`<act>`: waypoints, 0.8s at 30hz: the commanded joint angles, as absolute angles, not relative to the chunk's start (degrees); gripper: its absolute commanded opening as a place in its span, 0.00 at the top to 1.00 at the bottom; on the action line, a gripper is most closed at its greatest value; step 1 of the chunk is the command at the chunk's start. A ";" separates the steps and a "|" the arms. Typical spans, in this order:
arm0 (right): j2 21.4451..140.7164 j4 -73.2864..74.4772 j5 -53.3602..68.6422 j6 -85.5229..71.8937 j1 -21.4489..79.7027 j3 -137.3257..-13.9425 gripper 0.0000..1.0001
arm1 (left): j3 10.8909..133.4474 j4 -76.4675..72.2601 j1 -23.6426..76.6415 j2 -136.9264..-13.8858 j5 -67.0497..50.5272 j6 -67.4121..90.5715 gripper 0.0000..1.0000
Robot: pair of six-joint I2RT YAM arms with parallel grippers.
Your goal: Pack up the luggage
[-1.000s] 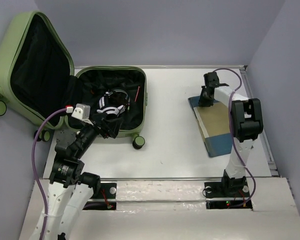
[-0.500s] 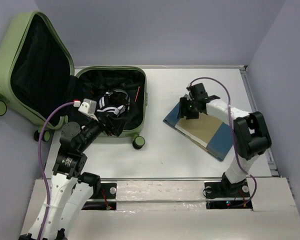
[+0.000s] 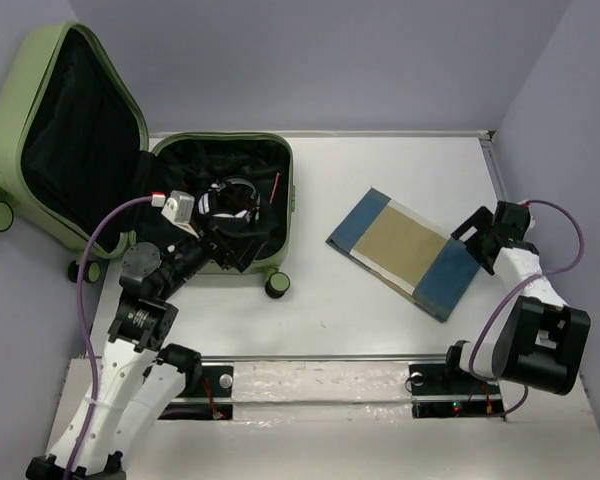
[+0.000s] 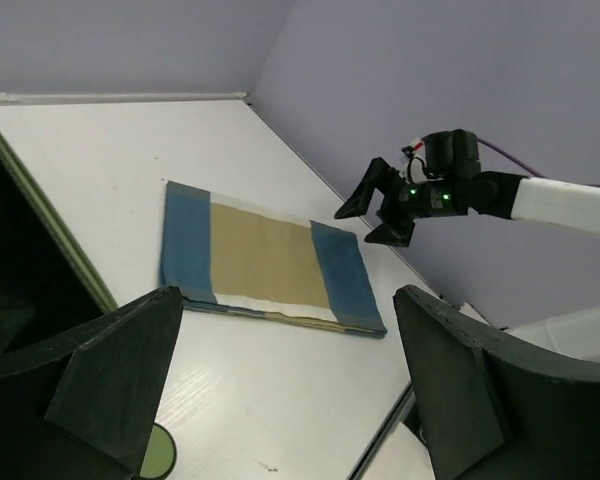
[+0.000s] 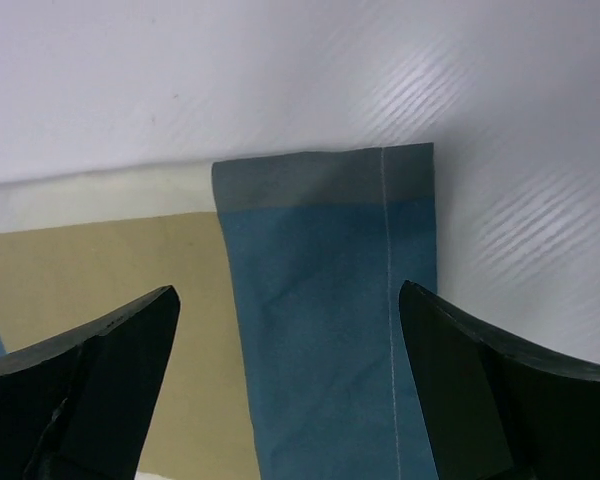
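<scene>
The luggage (image 3: 287, 195), a pale green hard-shell suitcase, lies open at the left with its lid propped up. Black-and-white headphones (image 3: 225, 200) lie on its black lining. My left gripper (image 3: 233, 248) hovers open over the suitcase's near edge with nothing between its fingers (image 4: 110, 370). A folded blue-and-tan cloth (image 3: 405, 250) lies flat on the table right of centre, and shows in the left wrist view as the cloth (image 4: 265, 255). My right gripper (image 3: 476, 245) stands open just above the cloth's right blue end (image 5: 320, 300), holding nothing.
A green caster wheel (image 3: 276, 285) sticks out at the suitcase's near corner. A raised rail (image 3: 520, 240) runs along the table's right edge, close to my right wrist. Grey walls close in the back and the right side.
My right gripper dragged and turned the cloth toward the table's middle, then opened, let it go and drew back to its right end. My left gripper shifted slightly over the suitcase.
</scene>
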State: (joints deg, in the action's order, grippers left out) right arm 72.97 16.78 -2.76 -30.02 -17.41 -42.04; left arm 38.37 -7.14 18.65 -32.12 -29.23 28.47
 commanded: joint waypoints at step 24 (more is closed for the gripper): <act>90.88 10.20 10.11 -31.73 -20.57 -45.44 0.84 | 62.39 -8.09 51.86 -83.30 15.46 18.73 0.01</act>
